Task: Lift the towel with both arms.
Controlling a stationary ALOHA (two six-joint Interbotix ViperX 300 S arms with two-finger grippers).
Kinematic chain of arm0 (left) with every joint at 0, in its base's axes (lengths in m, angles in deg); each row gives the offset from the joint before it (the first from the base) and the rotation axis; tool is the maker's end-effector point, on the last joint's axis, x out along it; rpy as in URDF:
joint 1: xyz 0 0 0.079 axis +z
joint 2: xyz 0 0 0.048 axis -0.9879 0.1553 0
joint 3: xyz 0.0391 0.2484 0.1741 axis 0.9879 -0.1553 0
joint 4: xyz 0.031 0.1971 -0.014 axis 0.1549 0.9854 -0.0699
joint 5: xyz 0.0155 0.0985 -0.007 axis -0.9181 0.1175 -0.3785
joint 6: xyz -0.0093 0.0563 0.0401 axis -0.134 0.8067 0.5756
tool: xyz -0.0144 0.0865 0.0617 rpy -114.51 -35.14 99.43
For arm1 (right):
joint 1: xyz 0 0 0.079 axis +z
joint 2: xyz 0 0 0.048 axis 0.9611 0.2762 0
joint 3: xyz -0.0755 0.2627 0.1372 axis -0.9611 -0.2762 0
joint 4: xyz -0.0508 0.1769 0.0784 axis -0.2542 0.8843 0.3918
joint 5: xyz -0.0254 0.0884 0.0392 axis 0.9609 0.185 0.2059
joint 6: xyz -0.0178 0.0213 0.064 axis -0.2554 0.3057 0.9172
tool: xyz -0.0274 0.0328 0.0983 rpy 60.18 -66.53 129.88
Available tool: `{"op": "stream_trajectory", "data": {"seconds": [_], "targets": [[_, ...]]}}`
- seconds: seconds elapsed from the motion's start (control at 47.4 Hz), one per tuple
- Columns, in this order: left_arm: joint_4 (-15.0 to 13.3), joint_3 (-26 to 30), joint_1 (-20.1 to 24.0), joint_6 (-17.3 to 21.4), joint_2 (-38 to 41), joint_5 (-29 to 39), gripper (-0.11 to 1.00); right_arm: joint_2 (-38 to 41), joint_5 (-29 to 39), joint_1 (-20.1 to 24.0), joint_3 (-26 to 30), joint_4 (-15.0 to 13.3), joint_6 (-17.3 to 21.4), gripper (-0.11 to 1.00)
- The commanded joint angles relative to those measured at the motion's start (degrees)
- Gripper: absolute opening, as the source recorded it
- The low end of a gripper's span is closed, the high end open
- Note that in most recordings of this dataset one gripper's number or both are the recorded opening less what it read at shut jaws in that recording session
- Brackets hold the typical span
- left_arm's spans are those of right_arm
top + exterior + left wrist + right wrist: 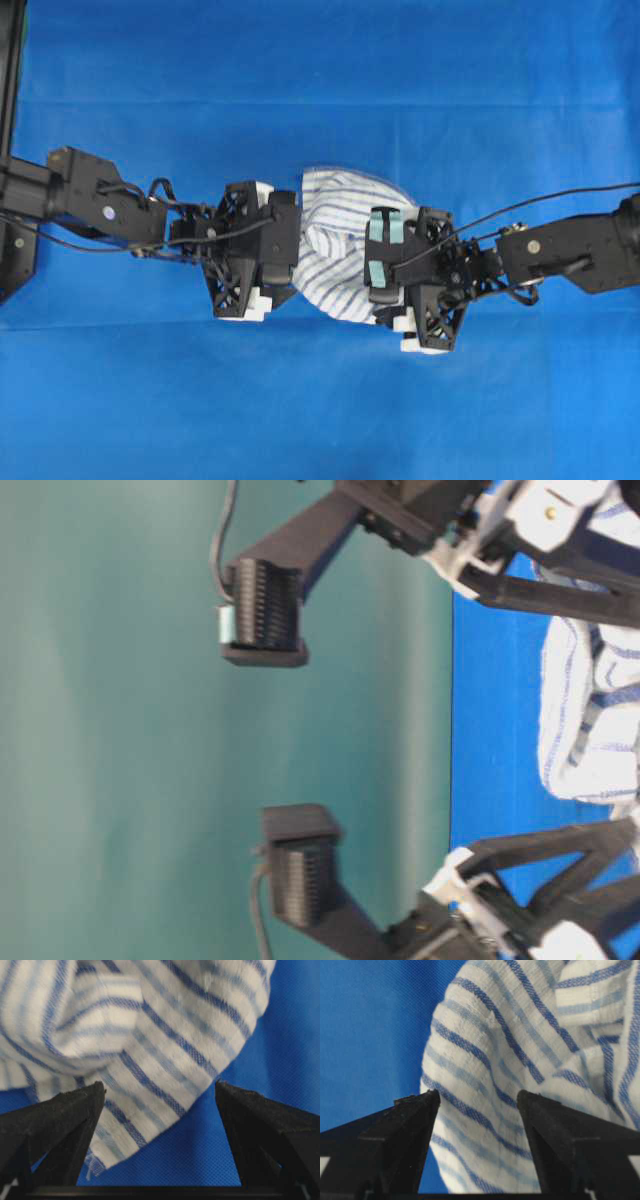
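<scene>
Pointed matte-black fingers of the left gripper (160, 1092) stand spread apart around a corner of the towel (150, 1035), a thin woven, blue-striped cloth. It lies crumpled on the fine-grained blue tablecloth (320, 80) between both arms, and the right gripper (479, 1097) likewise gapes over its rumpled edge.

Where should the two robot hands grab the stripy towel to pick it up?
Probably by its two opposite edges: the left gripper on the corner flap of the towel between its fingers, the right gripper on the rounded fold. It lies bunched up, so edges stick out.
</scene>
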Motion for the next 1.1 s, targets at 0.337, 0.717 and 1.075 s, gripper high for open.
{"op": "stream_trajectory", "data": {"seconds": [0.337,0.717,1.075], "targets": [[-0.2,1.1,-0.7,0.1,1.8,-3.2,0.83,3.0,-2.8,0.4,1.7,0.3,0.2,0.65],[-0.3,1.6,-0.7,-0.4,0.9,-1.8,0.01,0.9,-2.2,0.4,2.1,0.3,0.1,0.02],[-0.4,3.2,-0.6,-0.8,-11.3,8.9,0.01,-7.4,6.1,-0.9,5.8,0.3,0.2,0.02]]}}
